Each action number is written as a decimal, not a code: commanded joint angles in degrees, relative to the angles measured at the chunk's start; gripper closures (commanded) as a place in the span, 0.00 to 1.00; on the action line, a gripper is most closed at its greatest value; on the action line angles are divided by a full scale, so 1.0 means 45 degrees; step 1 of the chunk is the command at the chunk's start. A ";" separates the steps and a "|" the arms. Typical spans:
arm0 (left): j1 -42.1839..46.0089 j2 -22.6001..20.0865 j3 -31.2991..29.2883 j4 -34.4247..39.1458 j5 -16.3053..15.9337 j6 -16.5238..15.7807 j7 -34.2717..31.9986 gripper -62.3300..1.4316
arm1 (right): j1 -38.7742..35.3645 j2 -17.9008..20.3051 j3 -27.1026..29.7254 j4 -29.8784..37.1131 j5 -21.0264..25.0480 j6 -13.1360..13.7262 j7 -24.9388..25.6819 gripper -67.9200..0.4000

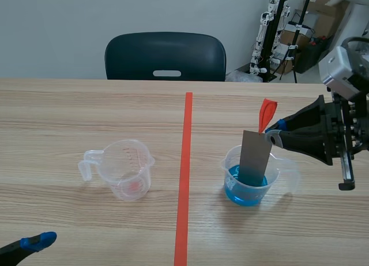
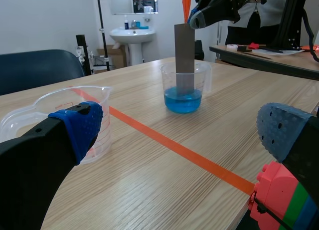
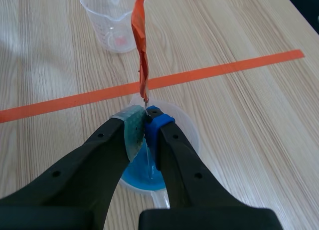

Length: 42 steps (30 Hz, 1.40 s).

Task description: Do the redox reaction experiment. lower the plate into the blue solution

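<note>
Right tool (image 1: 275,134) is clamped on the top of the upright grey plate (image 1: 255,156), beside an orange ribbon (image 1: 267,111). The plate's lower end dips into the blue solution (image 1: 245,194) in the right measuring cup (image 1: 228,165). Left tool (image 2: 182,132) gapes open at the near left. The empty cup (image 1: 124,168) has red graduations too small to read.

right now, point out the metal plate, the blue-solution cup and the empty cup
metal plate (image 1: 255,156): scene view, grey face
blue-solution cup (image 1: 228,172): scene view, left wall
empty cup (image 1: 130,182): scene view, front wall

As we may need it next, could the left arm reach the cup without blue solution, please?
Probably yes: the left gripper is open, the cup stands close ahead of it, and nothing stands between them.
</note>
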 commanded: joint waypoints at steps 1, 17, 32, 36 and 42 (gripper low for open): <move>0.0024 0.0058 -0.0034 0.0146 -0.0044 0.0019 -0.0577 0.00 | 0.0175 0.0107 0.0175 -0.0015 -0.0005 -0.0015 0.0374 0.98; 0.0029 0.0058 -0.0034 0.0146 -0.0044 0.0024 -0.0559 0.00 | -0.0233 -0.0350 0.0170 -0.0568 -0.1132 -0.0627 0.1477 0.98; 0.0029 0.0058 -0.0034 0.0146 -0.0044 0.0024 -0.0554 0.00 | -0.0525 -0.0495 0.0170 -0.0588 -0.2030 -0.0947 0.2458 0.98; 0.0024 0.0058 -0.0034 0.0146 -0.0044 0.0024 -0.0549 0.00 | -0.0627 -0.0495 0.0170 -0.0588 -0.2195 -0.1054 0.2633 0.98; 0.0024 0.0058 -0.0034 0.0146 -0.0044 0.0024 -0.0549 0.00 | -0.0733 -0.0491 0.0170 -0.0597 -0.2322 -0.1107 0.2832 0.98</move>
